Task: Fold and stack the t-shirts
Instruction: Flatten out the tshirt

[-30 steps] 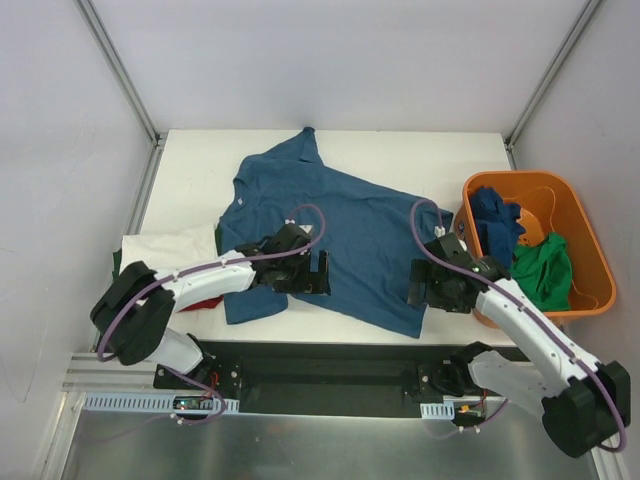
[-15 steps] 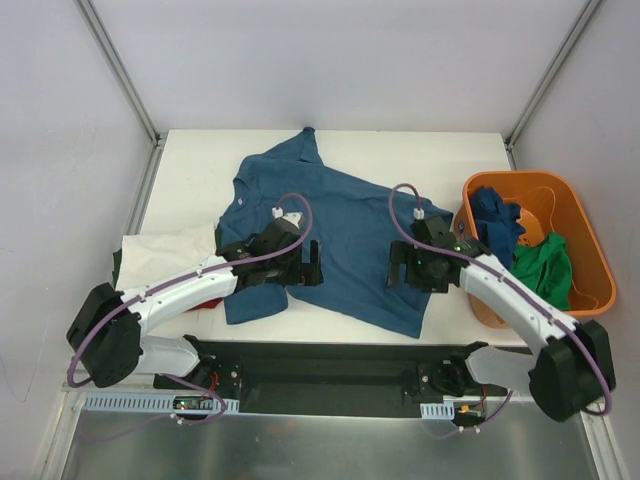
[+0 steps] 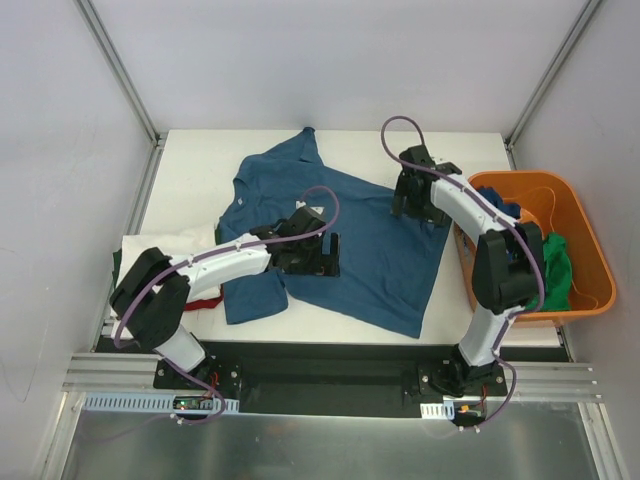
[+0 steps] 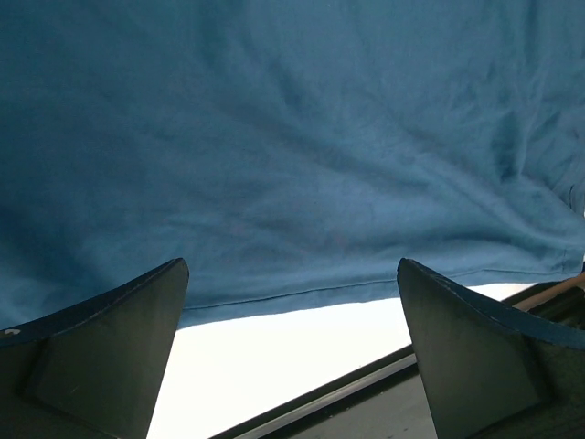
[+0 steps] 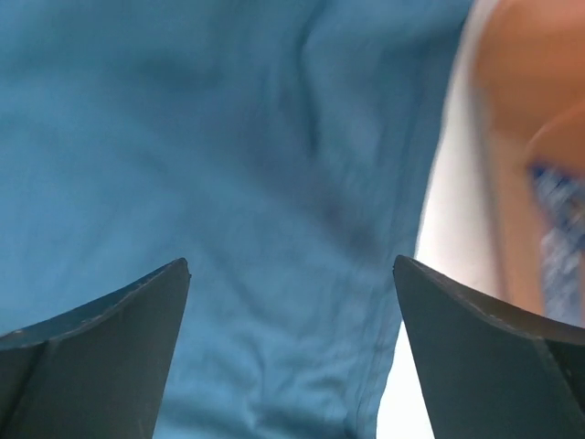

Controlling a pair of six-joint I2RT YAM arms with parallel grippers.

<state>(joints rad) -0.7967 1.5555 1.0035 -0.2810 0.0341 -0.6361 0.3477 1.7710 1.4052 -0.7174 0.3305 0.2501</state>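
A blue t-shirt lies spread and rumpled across the white table, one sleeve pointing to the far edge. My left gripper is open low over the shirt's near middle; its wrist view shows the shirt and its hem over bare table. My right gripper is open over the shirt's right side beside the basket; its wrist view shows the blue fabric and a seamed edge. A white shirt and a red one lie at the left. A dark blue shirt and a green shirt sit in the basket.
The orange plastic basket stands at the right edge of the table, close to my right arm. Metal frame posts rise at the far corners. The table's near edge and a rail run below the shirt.
My right gripper has swung from the shirt's near right corner to its far right side by the basket. My left gripper has shifted slightly right over the shirt.
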